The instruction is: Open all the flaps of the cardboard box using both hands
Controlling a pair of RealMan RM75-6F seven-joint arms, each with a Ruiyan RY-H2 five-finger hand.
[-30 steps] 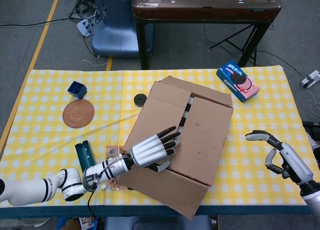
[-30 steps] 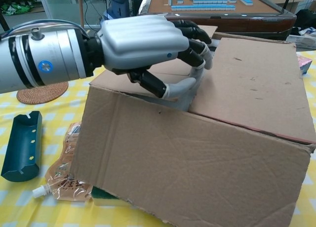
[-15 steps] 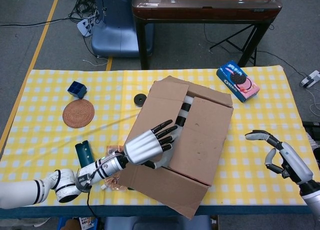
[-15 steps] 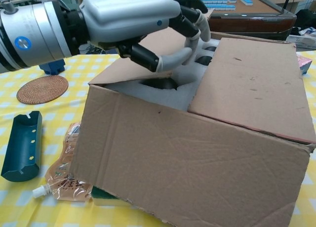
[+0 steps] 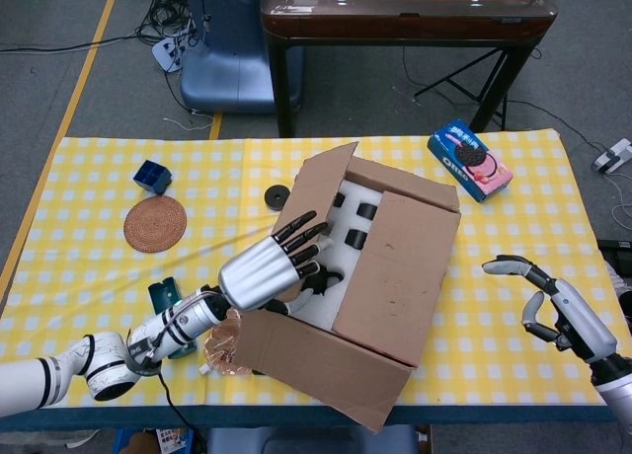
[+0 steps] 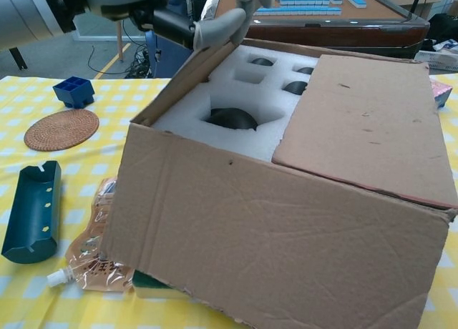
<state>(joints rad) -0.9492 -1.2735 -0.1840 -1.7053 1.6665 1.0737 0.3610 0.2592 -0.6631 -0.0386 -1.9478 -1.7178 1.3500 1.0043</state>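
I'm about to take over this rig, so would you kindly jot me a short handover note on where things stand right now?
Left hand: fingers under the box's left flap, holding it raised.
Right hand: open, holds nothing, hovers above the table's right edge, away from the box.
Cardboard box: mid-table, turned at an angle, white foam insert exposed on its left half.
Done: left flap lifted; near flap hangs outward.
Left: right flap lies flat over the opening; fold the left one fully back.

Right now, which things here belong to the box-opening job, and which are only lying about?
Job: cardboard box, its raised left flap, its closed right flap, left hand, right hand.

Lying about: blue cube, woven coaster, cookie pack, black disc, green tray.
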